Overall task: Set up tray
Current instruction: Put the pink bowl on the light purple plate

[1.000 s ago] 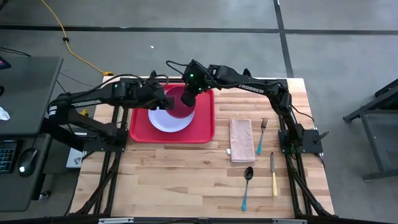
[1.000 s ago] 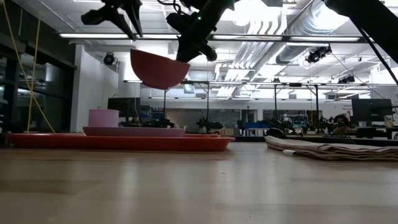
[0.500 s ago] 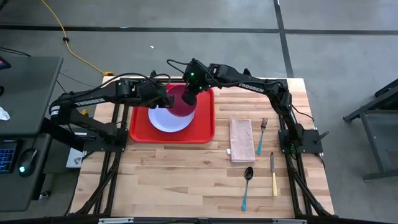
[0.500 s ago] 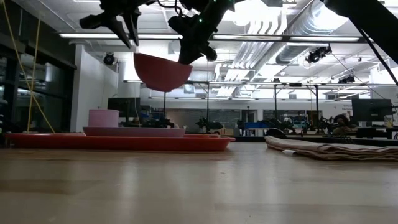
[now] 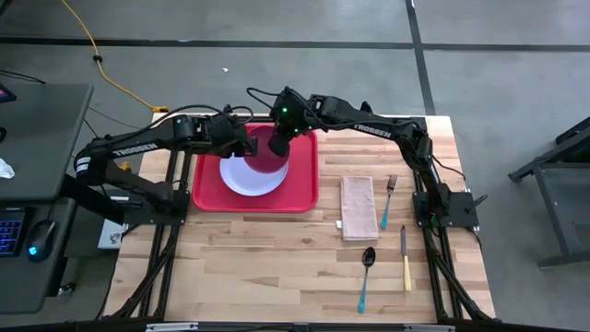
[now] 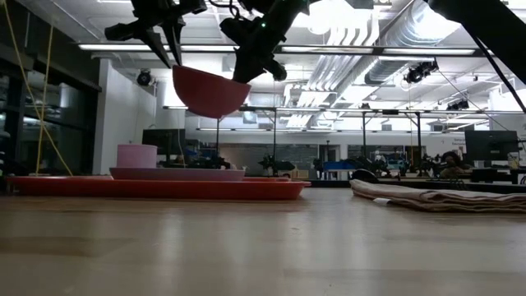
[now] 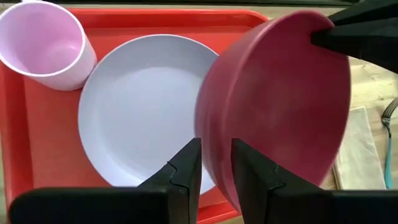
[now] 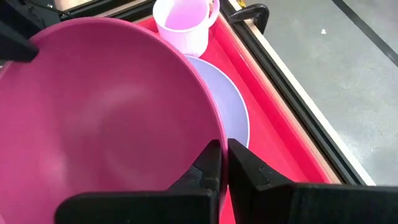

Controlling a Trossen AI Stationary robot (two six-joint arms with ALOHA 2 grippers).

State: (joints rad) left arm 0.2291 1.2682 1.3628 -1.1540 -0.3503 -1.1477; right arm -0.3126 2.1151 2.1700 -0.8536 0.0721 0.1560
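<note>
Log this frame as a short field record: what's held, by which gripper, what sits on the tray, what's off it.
held: red bowl, in the air above the plate
right gripper: shut on the bowl's rim
left gripper: fingers on either side of the bowl's rim, grip unclear
tray: holds lavender plate and pink cup
off tray: napkin, fork, spoon, knife

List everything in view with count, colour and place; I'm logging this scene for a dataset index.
tray: 1, red, far-left part of the table
plate: 1, lavender, on the tray
cup: 1, pink, on the tray beside the plate
bowl: 1, dark pink, held in the air above the plate
napkin: 1, beige, right of the tray
fork: 1, blue handle, right of the napkin
spoon: 1, blue handle, near the napkin
knife: 1, yellow handle, right of the spoon
table: 1, light wood
right gripper: shut on the bowl's rim
left gripper: at the bowl's opposite side, over the tray
</note>
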